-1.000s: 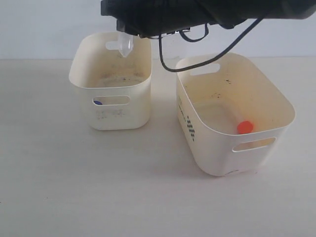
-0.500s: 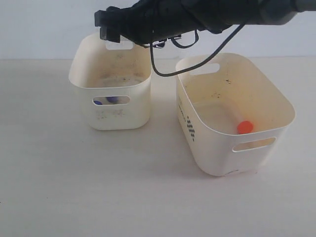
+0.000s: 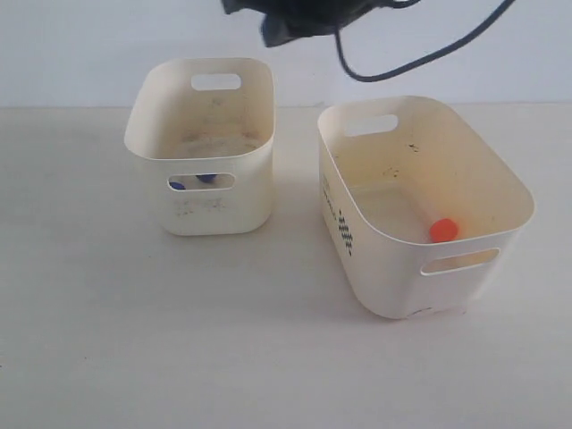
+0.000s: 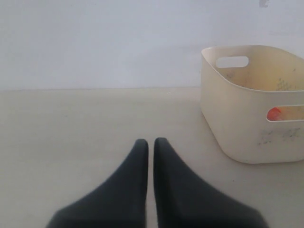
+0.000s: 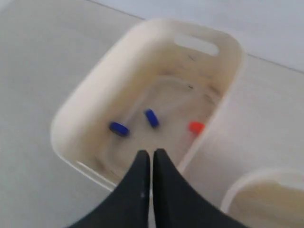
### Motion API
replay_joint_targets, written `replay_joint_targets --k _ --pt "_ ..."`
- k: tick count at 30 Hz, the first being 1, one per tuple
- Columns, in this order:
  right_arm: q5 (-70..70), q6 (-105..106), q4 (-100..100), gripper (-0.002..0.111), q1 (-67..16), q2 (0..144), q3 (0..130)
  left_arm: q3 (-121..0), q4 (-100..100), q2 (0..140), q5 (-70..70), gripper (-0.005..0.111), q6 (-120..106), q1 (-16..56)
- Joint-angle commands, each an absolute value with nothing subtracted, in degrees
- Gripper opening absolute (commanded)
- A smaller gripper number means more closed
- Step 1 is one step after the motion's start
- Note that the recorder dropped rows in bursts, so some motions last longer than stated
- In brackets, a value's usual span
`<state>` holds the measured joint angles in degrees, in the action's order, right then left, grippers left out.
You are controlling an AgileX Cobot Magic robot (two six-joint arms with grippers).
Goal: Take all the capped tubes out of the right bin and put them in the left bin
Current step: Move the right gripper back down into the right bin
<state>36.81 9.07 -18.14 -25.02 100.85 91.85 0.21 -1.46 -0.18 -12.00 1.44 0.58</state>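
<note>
The left bin (image 3: 223, 214) holds three capped tubes: two blue-capped ones (image 5: 118, 128) (image 5: 152, 117) and an orange-capped one (image 5: 195, 127). Blue caps (image 3: 206, 179) show through its front slot. One orange-capped tube (image 3: 443, 230) lies in the right bin (image 3: 393, 277). My right gripper (image 5: 152, 154) hangs shut and empty high above the left bin; in the exterior view only its dark arm (image 3: 299, 13) shows at the top edge. My left gripper (image 4: 148, 141) is shut and empty over the bare table, beside the left bin (image 4: 237, 137).
A black cable (image 3: 429, 58) loops down from the right arm above the right bin's back rim. The two bins stand side by side with a narrow gap. Pale table surface (image 3: 179, 340) stretches in front of both.
The right gripper let a tube drop into the left bin, shut, and rose up and to the right. A second blue cap now shows through the left bin's slot.
</note>
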Motion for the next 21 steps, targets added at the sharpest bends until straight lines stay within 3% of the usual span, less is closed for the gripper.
replay_joint_targets --k 1,6,21 --pt "51.82 -2.78 0.84 0.000 -23.00 98.70 92.22 0.00 -1.10 0.00 -11.60 0.004 1.99 0.56" --pt "69.46 -6.09 11.78 0.000 -23.00 98.70 92.22 0.00 -1.10 0.00 -11.60 0.004 1.99 0.56" --pt "68.89 -10.40 17.38 0.000 -23.12 108.54 91.97 0.00 -1.10 0.00 -11.60 0.004 1.99 0.56"
